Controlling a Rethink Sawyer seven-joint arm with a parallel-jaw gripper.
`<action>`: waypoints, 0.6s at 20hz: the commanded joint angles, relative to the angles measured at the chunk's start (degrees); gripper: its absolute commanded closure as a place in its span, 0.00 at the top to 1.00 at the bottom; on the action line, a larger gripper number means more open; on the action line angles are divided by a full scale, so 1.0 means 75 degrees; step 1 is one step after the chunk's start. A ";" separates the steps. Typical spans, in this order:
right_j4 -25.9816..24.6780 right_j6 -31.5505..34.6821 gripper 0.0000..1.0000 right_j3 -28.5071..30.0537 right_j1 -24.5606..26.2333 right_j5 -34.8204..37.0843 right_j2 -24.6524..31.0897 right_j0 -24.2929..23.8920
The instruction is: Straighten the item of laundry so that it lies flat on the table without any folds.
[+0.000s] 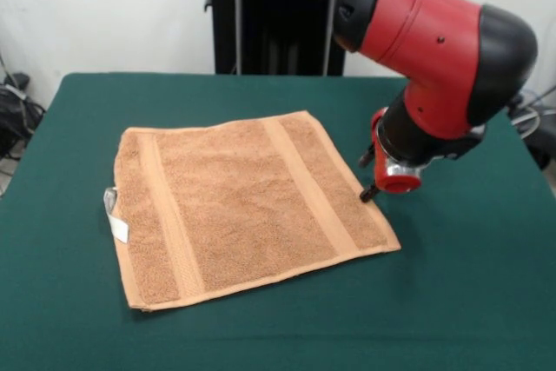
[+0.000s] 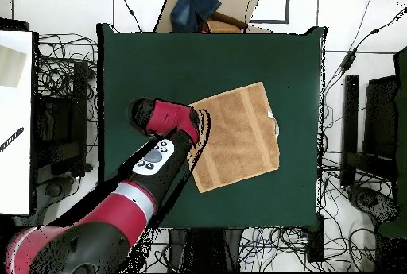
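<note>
White loop tag point(image 1: 115, 215) on the towel's far-left edge | orange-tan towel point(image 1: 248, 206) spread flat on the green desk point(image 1: 469, 301), its banded edge just left of the jaws | jaws point(image 1: 368, 188) low beside the towel's right edge, opening cannot be told

Sawyer arm point(image 1: 434, 41): glossy red shells, black rounded joint caps, small dark screw dots on the red casing. Just above the claw point(image 1: 369, 190) a black wrist section, then a silver ring and a red cylindrical end cap. Claw is small and dark; finger state unreadable. In the overhead view, a grey-white oval panel point(image 2: 154, 158) with dark round buttons sits on the black link behind the claw. Further back, red segment, light band, black elbow.
</note>
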 commanded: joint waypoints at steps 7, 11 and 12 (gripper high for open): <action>0.0398 0.2132 1.00 -0.0061 0.0007 0.0539 0.0298 0.0046; 0.0416 0.2166 1.00 -0.0161 0.0095 0.0514 0.0309 0.0023; 0.0416 0.2185 1.00 -0.0212 0.0131 0.0536 0.0301 0.0015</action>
